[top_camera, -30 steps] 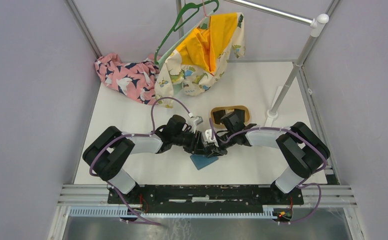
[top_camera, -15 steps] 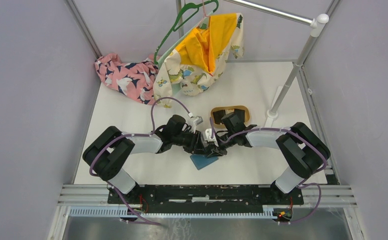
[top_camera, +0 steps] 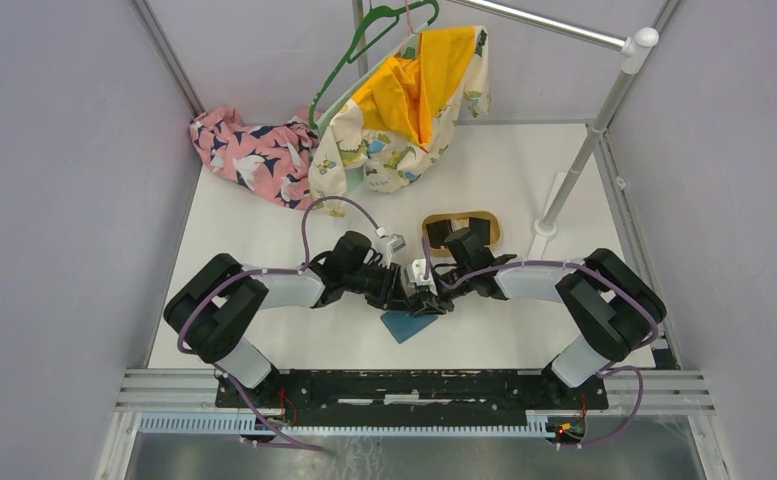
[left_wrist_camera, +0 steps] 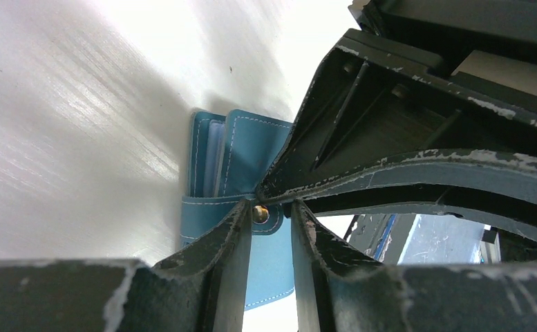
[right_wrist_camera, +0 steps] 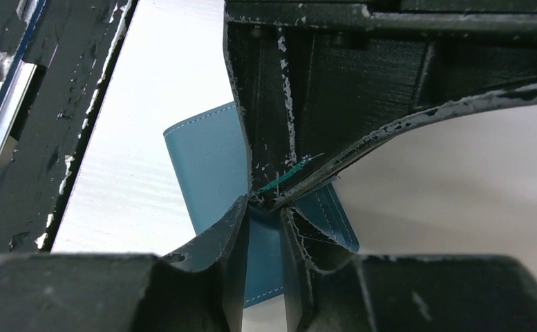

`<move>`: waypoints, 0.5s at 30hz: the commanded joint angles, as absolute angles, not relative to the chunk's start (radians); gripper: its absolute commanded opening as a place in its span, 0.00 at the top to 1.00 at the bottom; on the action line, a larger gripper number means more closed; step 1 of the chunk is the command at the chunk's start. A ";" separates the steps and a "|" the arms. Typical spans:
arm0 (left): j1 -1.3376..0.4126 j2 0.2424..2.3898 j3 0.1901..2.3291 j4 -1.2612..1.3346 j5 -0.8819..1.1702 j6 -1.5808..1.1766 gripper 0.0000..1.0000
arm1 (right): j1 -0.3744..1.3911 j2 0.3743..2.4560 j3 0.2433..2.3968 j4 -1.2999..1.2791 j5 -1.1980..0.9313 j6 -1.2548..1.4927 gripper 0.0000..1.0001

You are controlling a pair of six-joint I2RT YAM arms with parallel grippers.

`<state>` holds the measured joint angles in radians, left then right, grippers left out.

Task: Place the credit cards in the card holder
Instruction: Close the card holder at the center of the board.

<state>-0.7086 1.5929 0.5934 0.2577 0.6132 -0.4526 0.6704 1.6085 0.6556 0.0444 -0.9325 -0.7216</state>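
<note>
The teal card holder (top_camera: 404, 325) lies flat on the white table, partly hidden under both grippers. My left gripper (top_camera: 404, 297) comes in from the left and my right gripper (top_camera: 427, 300) from the right, and their tips meet over it. In the left wrist view the left gripper (left_wrist_camera: 271, 211) stands narrowly open astride the card holder's (left_wrist_camera: 251, 149) snap tab (left_wrist_camera: 260, 215). In the right wrist view the right gripper (right_wrist_camera: 264, 211) also shows a narrow gap, above the card holder (right_wrist_camera: 203, 155). A dark credit card (top_camera: 436, 230) lies in the tray.
An oval tan wooden tray (top_camera: 486, 217) sits just behind the right wrist. Patterned clothes (top_camera: 254, 150) and a yellow garment on a green hanger (top_camera: 414, 90) fill the far side. A white pole stand (top_camera: 564, 195) rises at the right.
The left jaws have narrowed around the snap tab. The right forearm has shifted slightly to the right. Both grippers stay over the card holder, which has not moved.
</note>
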 commanded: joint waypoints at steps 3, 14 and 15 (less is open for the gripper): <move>-0.719 1.611 0.556 0.114 0.589 -0.468 0.65 | 0.676 1.558 0.640 0.147 -0.947 -0.686 0.73; -0.718 1.593 0.560 0.128 0.596 -0.482 0.61 | 0.681 1.564 0.638 0.128 -0.959 -0.718 0.87; -0.718 1.588 0.558 0.132 0.599 -0.487 0.60 | 0.681 1.563 0.640 0.122 -0.958 -0.723 0.87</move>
